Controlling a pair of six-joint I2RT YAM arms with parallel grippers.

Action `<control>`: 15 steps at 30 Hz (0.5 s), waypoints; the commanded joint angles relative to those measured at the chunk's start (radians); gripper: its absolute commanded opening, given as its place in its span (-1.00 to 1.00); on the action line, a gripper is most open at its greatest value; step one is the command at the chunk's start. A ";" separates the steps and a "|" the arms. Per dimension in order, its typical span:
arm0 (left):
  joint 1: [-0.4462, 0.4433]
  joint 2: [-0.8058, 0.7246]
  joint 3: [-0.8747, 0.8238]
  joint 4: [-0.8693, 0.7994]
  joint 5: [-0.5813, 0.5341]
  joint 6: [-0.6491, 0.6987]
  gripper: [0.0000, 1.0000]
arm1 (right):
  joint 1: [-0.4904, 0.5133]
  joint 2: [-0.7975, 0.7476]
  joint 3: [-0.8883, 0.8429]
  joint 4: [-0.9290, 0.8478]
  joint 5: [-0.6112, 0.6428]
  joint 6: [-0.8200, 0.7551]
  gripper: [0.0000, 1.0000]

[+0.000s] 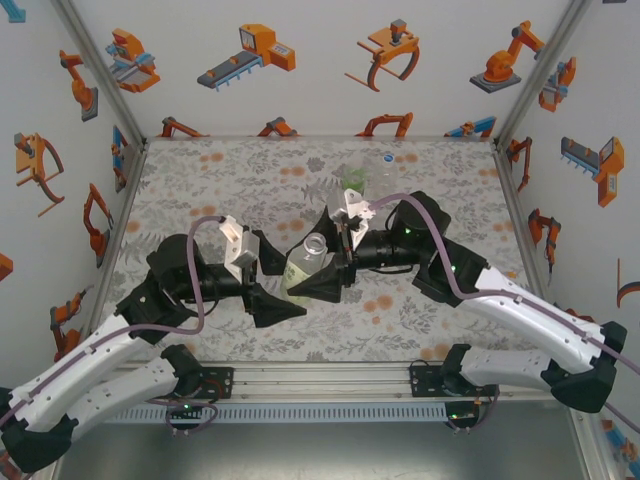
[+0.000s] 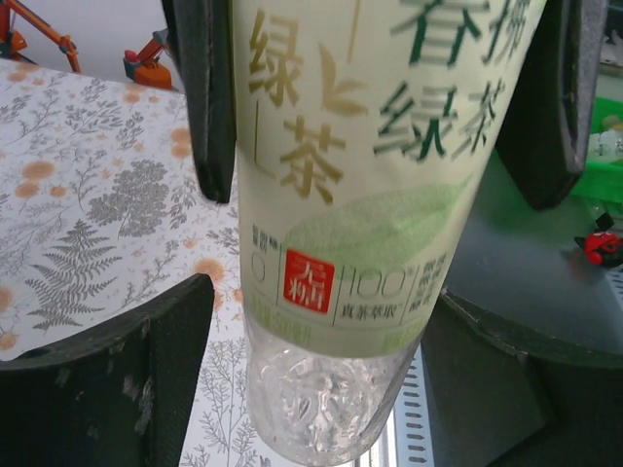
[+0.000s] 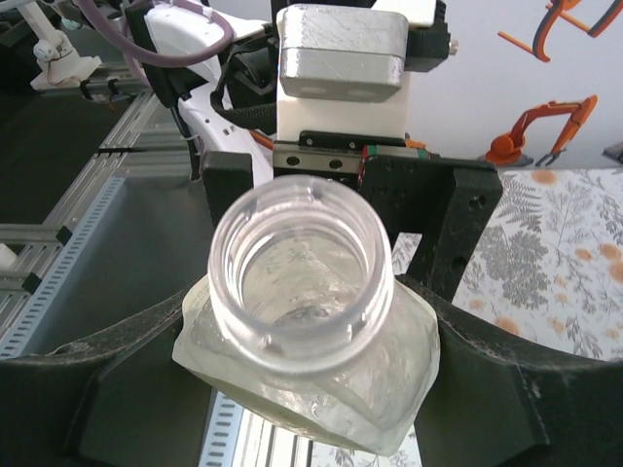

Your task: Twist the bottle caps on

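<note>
Tea bottle is held above mid-table, tilted, between both arms, its mouth open and uncapped. In the right wrist view the bottle's clear threaded neck faces the lens; the base is hidden.

Right gripper is clamped on the bottle. Its black fingers hug the shoulder and the label crumples against them. In the left wrist view the same fingers press both sides of the pale green label, whose top is cut off.

Left gripper straddles the bottle's lower end. A sliver of tablecloth shows between one finger and the bottle. Contact on the other side is unclear, but it is not gripping yet.

Two more bottles stand at the back edge, one green, one colourless. Both are small and faint, and their tops are hard to make out.
</note>
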 commanded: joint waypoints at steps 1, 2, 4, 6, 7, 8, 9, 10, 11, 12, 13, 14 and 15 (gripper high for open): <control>-0.004 -0.010 0.037 0.027 0.018 -0.028 0.44 | 0.017 0.019 0.005 0.064 0.014 0.001 -0.70; -0.003 -0.014 0.035 0.029 0.017 -0.031 0.42 | 0.019 0.020 0.003 0.064 0.024 -0.008 -0.72; -0.003 -0.022 0.028 0.036 0.017 -0.034 0.44 | 0.022 0.016 0.000 0.045 0.059 -0.027 -0.75; -0.005 -0.030 0.024 0.044 0.019 -0.040 0.51 | 0.027 0.005 -0.002 0.009 0.109 -0.060 -0.75; -0.005 -0.032 0.024 0.046 0.020 -0.043 0.54 | 0.029 -0.001 -0.002 -0.008 0.142 -0.079 -0.76; -0.005 -0.030 0.024 0.048 0.020 -0.046 0.54 | 0.030 -0.007 -0.002 -0.018 0.170 -0.090 -0.76; -0.006 -0.028 0.026 0.046 0.020 -0.048 0.55 | 0.032 -0.012 -0.004 -0.018 0.193 -0.094 -0.77; -0.006 -0.027 0.026 0.049 0.019 -0.052 0.55 | 0.032 -0.015 -0.008 -0.008 0.218 -0.094 -0.77; -0.008 -0.024 0.026 0.047 0.017 -0.053 0.54 | 0.033 -0.018 -0.015 0.012 0.234 -0.089 -0.78; -0.009 -0.021 0.026 0.049 0.018 -0.054 0.55 | 0.035 -0.020 -0.020 0.029 0.235 -0.085 -0.78; -0.012 -0.020 0.024 0.055 0.018 -0.057 0.54 | 0.036 -0.022 -0.025 0.048 0.234 -0.076 -0.78; -0.014 -0.018 0.023 0.059 0.015 -0.059 0.54 | 0.038 -0.022 -0.030 0.067 0.227 -0.066 -0.78; -0.015 -0.015 0.020 0.067 0.013 -0.061 0.54 | 0.038 -0.024 -0.036 0.087 0.208 -0.057 -0.79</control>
